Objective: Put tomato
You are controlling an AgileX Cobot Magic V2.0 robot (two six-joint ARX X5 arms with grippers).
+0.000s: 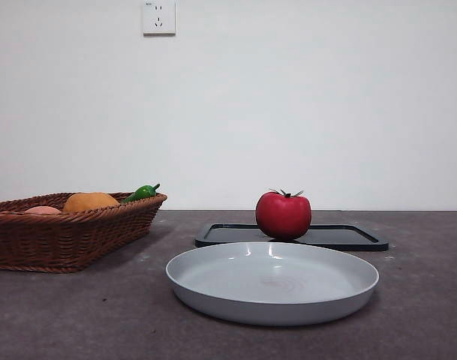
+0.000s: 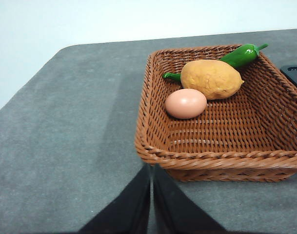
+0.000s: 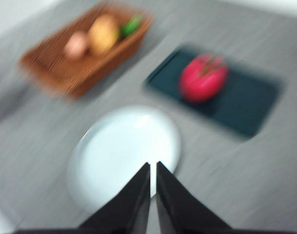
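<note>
The red tomato [image 1: 284, 215] with its dark green stem stands on a flat black tray [image 1: 341, 237], behind an empty grey plate [image 1: 272, 282]. The right wrist view is blurred but shows the tomato [image 3: 203, 78] on the tray [image 3: 246, 105] beyond the plate [image 3: 124, 151]. My right gripper [image 3: 153, 168] hangs high, short of the plate's near rim, jaws shut and empty. My left gripper [image 2: 151, 170] is shut and empty, just outside the near wall of a wicker basket [image 2: 221, 163]. Neither arm shows in the front view.
The wicker basket [image 1: 63, 232] at the left holds an orange-yellow fruit [image 2: 211, 79], a pale egg [image 2: 185, 103] and a green pepper [image 2: 243, 54]. A wall socket [image 1: 158, 16] sits high on the white wall behind the table.
</note>
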